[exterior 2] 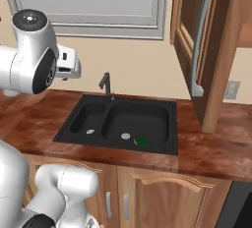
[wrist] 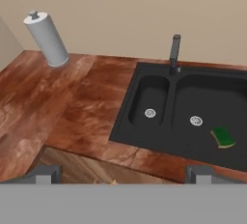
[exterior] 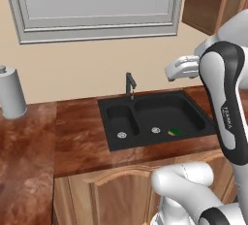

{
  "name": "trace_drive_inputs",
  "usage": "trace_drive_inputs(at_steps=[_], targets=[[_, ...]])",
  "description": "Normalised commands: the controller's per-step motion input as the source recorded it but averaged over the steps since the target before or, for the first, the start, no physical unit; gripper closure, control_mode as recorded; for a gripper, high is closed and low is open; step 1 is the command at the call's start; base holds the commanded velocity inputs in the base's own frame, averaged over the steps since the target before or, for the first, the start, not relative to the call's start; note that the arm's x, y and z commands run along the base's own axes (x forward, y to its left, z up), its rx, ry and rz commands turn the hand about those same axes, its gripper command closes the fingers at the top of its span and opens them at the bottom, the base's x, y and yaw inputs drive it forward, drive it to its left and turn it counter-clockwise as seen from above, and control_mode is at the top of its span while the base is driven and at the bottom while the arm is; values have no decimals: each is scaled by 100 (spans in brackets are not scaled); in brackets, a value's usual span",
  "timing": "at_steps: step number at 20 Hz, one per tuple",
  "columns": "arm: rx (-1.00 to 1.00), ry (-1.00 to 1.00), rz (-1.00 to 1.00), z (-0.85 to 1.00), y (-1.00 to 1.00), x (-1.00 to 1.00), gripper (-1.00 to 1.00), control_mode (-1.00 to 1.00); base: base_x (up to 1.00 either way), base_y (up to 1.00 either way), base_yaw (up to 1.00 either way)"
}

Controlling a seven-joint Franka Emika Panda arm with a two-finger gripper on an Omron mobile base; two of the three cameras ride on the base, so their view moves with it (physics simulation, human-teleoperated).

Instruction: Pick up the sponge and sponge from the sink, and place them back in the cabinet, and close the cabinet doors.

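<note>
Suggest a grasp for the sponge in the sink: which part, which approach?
Come straight down on the sponge, pinching across its short width. It lies flat, green side up, on the floor of the larger basin of the sink near the drain, so its sides sit low.

A grey paper towel roll (exterior: 10, 93) stands upright near the back left corner of the desk (exterior: 72, 136), close to the wall. A grey-framed window (exterior: 97, 6) sits above. Arched lower doors (exterior 2: 162, 197) run under the desk's front edge. An outlet (exterior 2: 231, 89) is on the right wall.

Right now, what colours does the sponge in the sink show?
The sponge is dark green on top with a yellow layer along its edge, clearest in the hand view.
</note>
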Motion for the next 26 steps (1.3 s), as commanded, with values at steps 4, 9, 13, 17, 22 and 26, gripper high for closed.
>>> trace_drive_inputs(at_steps=[4,9,13,17,22,26], targets=[[0,0,0,0,0,0,-100,100,44,0,0],[0,0,0,0,0,0,-100,100,38,0,0],[0,0,0,0,0,0,-100,100,25,-1,0],[0,0,0,0,0,0,-100,100,2,-3,0],[0,0,0,0,0,0,-100,100,0,0,0],[0,0,0,0,0,0,-100,100,0,0,0]])
